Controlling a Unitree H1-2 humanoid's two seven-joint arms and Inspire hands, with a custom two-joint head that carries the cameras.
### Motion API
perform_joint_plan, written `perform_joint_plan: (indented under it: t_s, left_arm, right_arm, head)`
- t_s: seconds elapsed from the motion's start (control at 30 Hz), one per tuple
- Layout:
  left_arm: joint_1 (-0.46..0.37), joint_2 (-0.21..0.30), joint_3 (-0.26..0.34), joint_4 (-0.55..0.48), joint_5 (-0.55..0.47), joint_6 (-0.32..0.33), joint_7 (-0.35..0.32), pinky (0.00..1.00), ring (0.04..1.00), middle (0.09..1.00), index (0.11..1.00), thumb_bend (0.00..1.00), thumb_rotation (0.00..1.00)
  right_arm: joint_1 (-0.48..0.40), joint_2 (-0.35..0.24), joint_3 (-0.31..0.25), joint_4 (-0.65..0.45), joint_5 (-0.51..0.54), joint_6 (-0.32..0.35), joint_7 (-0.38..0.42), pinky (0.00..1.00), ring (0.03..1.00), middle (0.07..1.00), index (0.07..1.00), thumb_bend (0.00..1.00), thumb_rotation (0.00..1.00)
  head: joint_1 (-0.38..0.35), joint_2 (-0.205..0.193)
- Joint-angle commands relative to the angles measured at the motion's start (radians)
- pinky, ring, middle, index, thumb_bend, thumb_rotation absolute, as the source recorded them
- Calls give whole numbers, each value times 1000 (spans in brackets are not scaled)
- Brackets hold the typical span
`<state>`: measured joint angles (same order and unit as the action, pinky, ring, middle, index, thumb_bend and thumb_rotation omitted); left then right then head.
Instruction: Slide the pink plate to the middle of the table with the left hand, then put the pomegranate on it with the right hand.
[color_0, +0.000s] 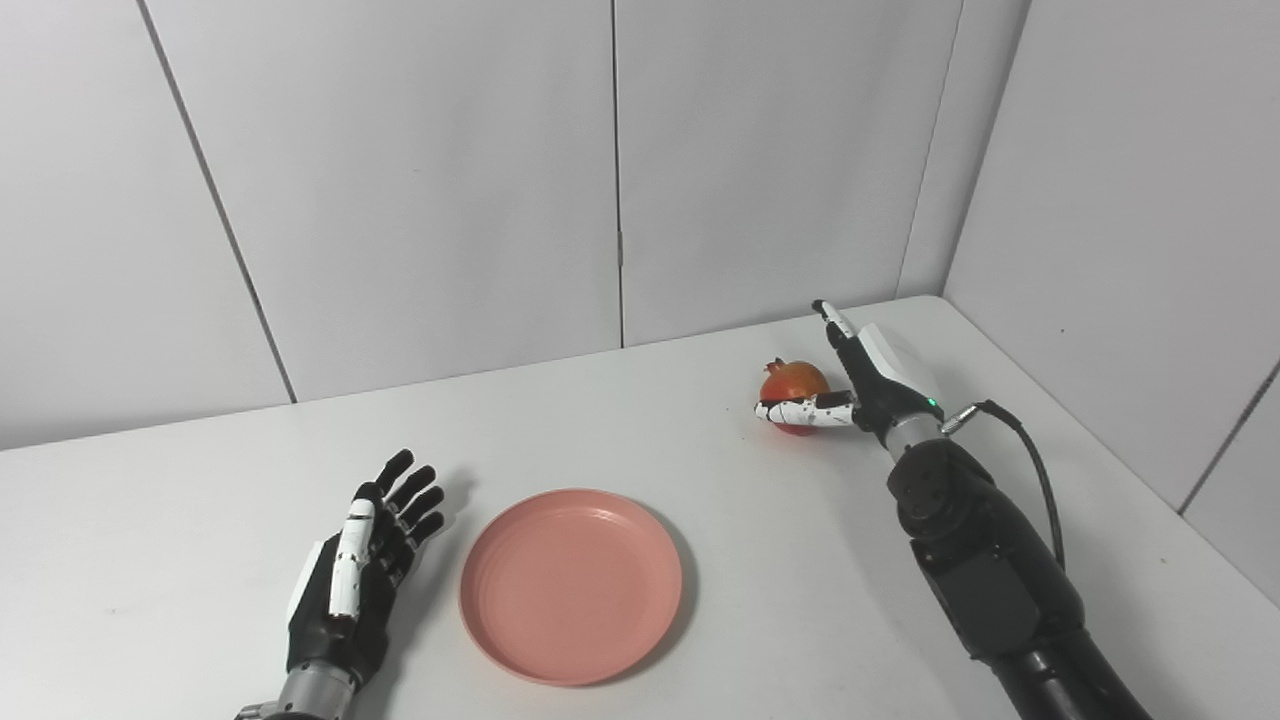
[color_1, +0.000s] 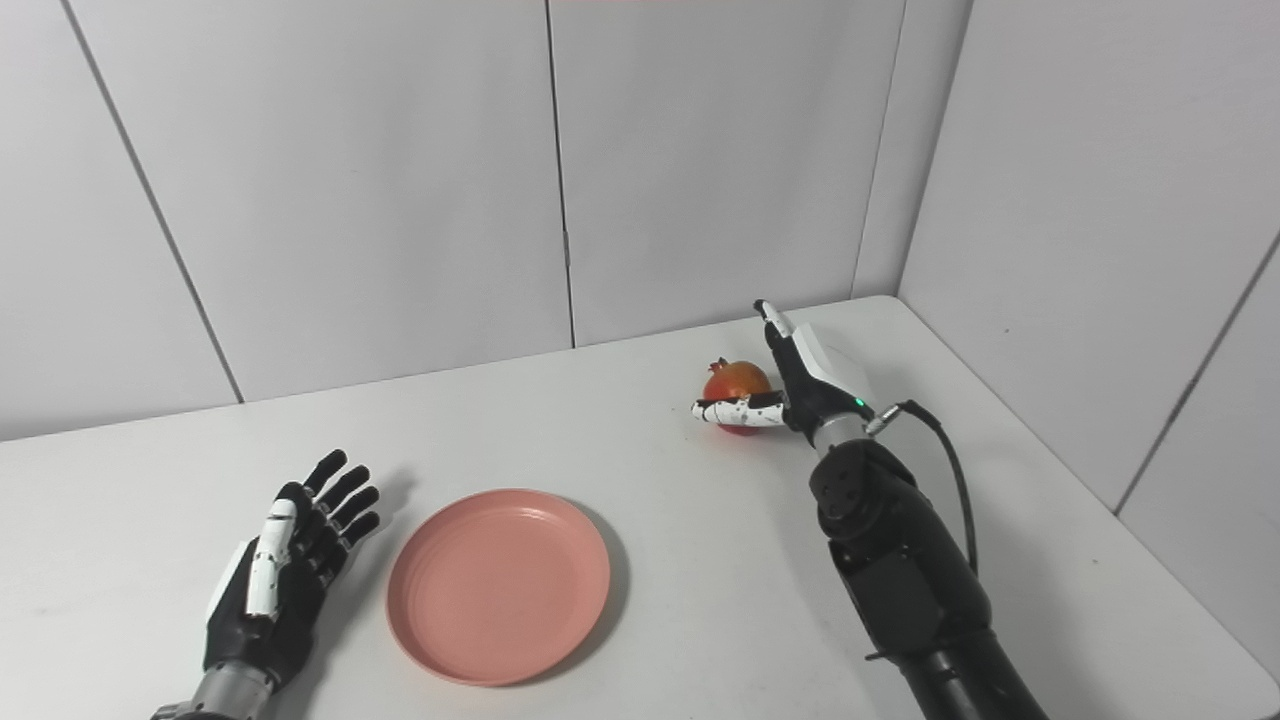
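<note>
Nearest, the round pink plastic plate was noted beside the spread, empty left hand; the red-orange pomegranate, only loosely cupped by the half-open right hand, was judged liable to roll.

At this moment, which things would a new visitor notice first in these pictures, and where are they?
The pink plate lies empty near the front middle of the white table. The red pomegranate sits far right, with the right hand open around it. The left hand rests open just left of the plate.
</note>
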<state>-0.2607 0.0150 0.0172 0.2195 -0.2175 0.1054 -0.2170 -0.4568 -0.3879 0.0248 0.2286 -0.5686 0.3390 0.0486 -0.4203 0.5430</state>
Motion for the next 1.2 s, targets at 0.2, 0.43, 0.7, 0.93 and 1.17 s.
perform_joint_plan:
  t_s: [0.2, 0.43, 0.7, 0.93, 1.17]
  left_arm:
    - [27, 14, -3, 21, -2, 66, 3, 885, 886, 893, 887, 377, 1000]
    - [29, 15, -2, 11, -5, 82, 4, 889, 889, 895, 891, 378, 1000]
    - [31, 22, -6, 7, -4, 84, -5, 887, 889, 896, 890, 379, 1000]
    - [31, 23, -8, 1, 0, 90, -1, 885, 886, 893, 886, 378, 1000]
    - [31, 27, -11, 0, 5, 93, 1, 885, 887, 892, 884, 381, 1000]
  right_arm:
    - [-85, -24, 6, 39, 0, -1, -52, 794, 905, 949, 963, 912, 412]
    - [-95, -15, 8, 59, 8, 12, -61, 778, 886, 926, 937, 938, 426]
    - [-121, -20, 26, 116, 11, 5, -63, 740, 850, 902, 912, 954, 436]
    - [-145, -24, 37, 151, 25, -4, -61, 764, 859, 897, 894, 992, 448]
    - [-151, -18, 37, 161, 49, -10, -63, 748, 840, 867, 860, 1000, 431]
  head:
    - [2, 8]
    - [4, 11]
    - [6, 16]
    - [7, 18]
    - [2, 18]
